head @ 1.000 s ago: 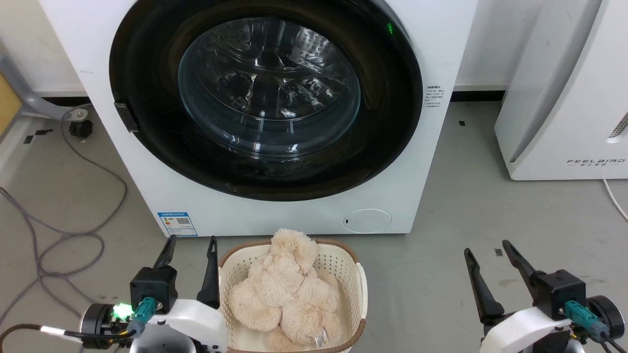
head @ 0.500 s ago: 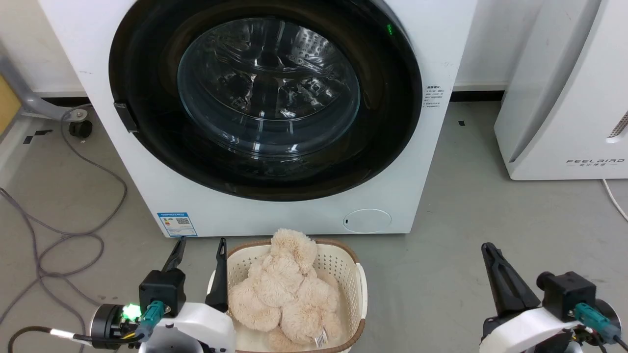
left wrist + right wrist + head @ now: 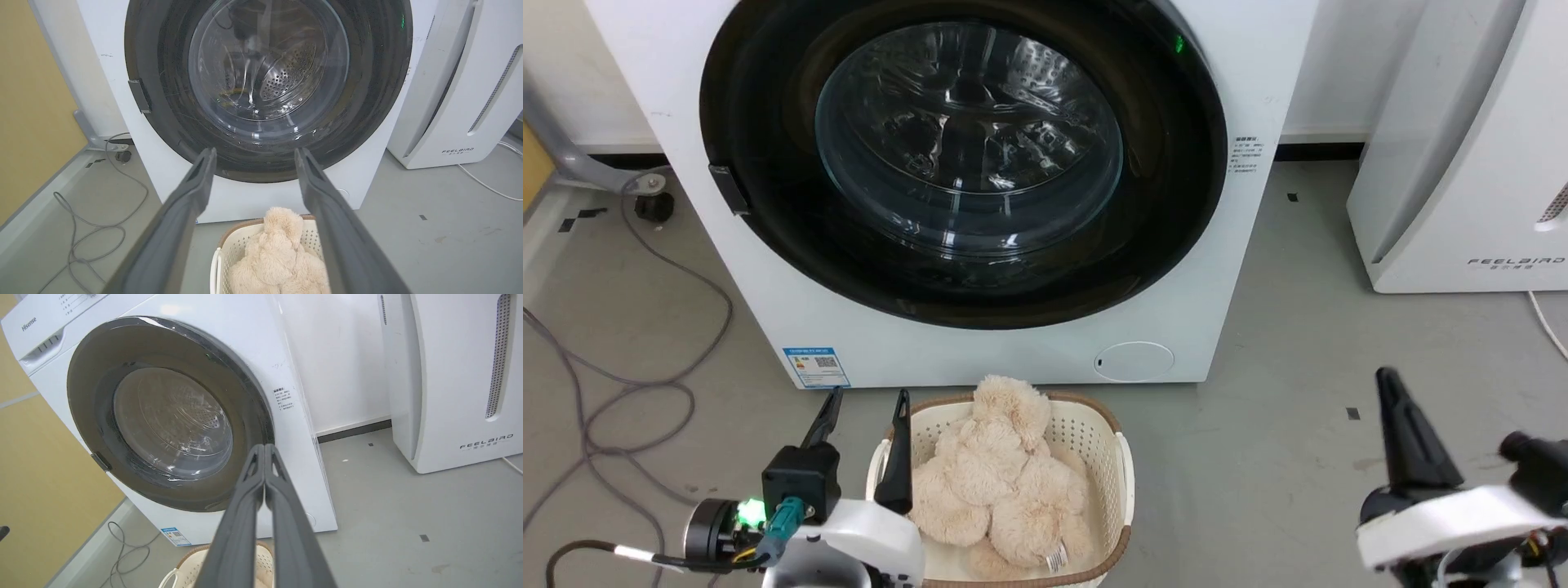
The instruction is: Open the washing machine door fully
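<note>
Grey floor (image 3: 1298, 327), washing machine (image 3: 980, 351) at the far side, its washing machine door (image 3: 1168, 204) closed flush. Left gripper (image 3: 868, 393) near left by the basket (image 3: 1125, 465), fingers spread wide, empty. Right gripper (image 3: 1385, 377) fingers pinched together on nothing.

Washing machine (image 3: 980, 359) with a laundry basket (image 3: 1123, 474) on the floor (image 3: 1298, 327) before it.

The washing machine door (image 3: 964, 163) lies flat against the washing machine's front and spans most of its width. Low on that front, a sticker (image 3: 815, 367) sits at the left corner and a round cap (image 3: 1134, 362) right of centre. The basket stands just before the washing machine, about centred, with a plush toy (image 3: 996, 482) lying in it. Right of the washing machine, a little apart, stands a FEELBIRD-marked appliance (image 3: 1462, 163), with a wall (image 3: 1331, 82) behind both. Left of the washing machine, cables (image 3: 670, 392) lie looped on the floor, and a caster (image 3: 654, 208) stands farther back beside it. The left gripper (image 3: 867, 394) hangs before the washing machine's lower left corner, at the basket's left rim. The right gripper (image 3: 1387, 380) hangs before and right of the washing machine, well apart from it.
</note>
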{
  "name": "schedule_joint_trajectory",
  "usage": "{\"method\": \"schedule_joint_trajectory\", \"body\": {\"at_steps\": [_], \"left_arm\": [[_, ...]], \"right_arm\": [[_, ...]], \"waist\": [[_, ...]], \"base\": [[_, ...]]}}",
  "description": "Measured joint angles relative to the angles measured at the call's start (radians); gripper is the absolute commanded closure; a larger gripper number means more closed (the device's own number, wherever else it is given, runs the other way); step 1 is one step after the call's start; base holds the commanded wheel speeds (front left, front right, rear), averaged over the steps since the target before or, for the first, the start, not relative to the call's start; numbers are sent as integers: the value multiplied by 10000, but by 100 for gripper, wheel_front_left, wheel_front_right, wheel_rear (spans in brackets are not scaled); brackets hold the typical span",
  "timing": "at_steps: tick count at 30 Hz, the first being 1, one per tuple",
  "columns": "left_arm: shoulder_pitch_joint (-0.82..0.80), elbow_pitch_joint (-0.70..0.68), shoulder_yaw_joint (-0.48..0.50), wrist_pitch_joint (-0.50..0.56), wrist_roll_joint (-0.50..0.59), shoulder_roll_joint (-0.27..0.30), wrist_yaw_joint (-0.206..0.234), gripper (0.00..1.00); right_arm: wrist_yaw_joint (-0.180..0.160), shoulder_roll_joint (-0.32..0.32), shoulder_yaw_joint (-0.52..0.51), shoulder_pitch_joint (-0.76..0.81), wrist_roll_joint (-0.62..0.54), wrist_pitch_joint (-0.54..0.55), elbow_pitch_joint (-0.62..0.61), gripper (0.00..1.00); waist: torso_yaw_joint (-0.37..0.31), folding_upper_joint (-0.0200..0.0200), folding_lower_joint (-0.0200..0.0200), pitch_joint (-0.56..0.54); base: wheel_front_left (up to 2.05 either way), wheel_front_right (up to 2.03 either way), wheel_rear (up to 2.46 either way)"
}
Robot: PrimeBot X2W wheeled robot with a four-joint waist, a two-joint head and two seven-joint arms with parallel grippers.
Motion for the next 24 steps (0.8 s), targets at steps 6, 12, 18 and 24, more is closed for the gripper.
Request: {"method": "schedule_joint_trajectory", "body": {"at_steps": [6,12,18,24], "left_arm": [[-93,19,-88,-132,-19,0,12,0],[-371,25,-169,-265,-23,-2,42,0],[-654,25,-211,-378,-19,-2,48,0],[-844,-33,-293,-514,-17,-2,100,0]], "right_arm": [[0,-8,-326,-704,1139,-98,217,100],[-2,-173,-520,-1730,2163,-13,849,100],[-2,-481,-583,-2926,3103,259,1647,100],[-2,-786,-709,-4270,4123,541,2660,100]], "waist": [[-15,0,0,188],[-16,0,0,518],[-13,0,0,868],[21,0,0,1152]], "base": [[0,0,0],[0,0,0],[0,0,0],[0,0,0]]}}
